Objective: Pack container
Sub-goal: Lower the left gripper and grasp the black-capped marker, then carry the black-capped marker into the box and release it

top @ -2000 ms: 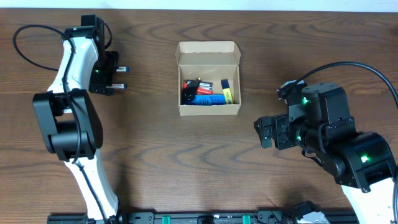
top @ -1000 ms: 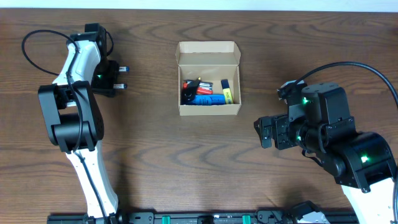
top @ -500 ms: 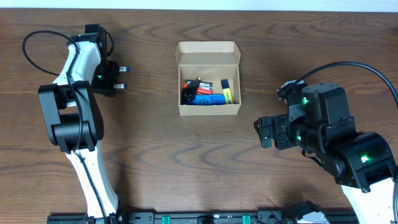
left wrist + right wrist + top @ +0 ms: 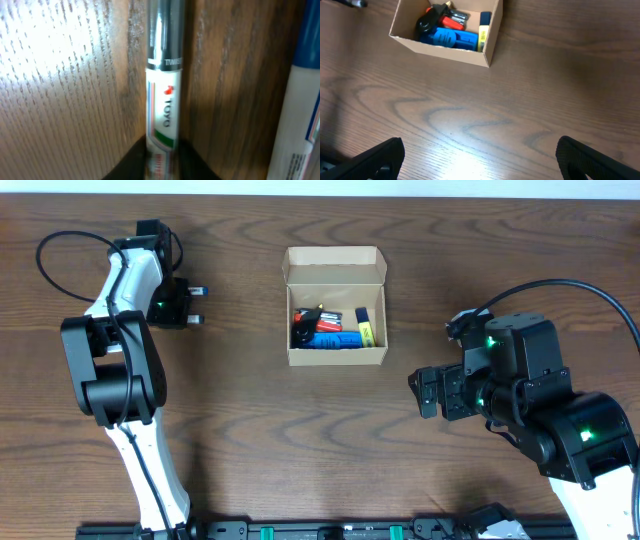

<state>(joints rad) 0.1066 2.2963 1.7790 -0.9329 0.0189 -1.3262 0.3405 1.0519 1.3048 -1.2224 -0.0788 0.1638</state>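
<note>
One white pen (image 4: 162, 110) lies under the left gripper (image 4: 190, 305), its jaws closing; a skewed close could roll it away. The right gripper (image 4: 481, 155) gapes empty; the container (image 4: 336, 357) sits mid-worktop (image 4: 330, 450).

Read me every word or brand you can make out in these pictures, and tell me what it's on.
"TOYO": on the white barrel of the pen.
"TWIS", cut off at the edge: on its dark band above.
Print on the second pen: too blurred to read.
Labels on things in the box: too small to read.
</note>
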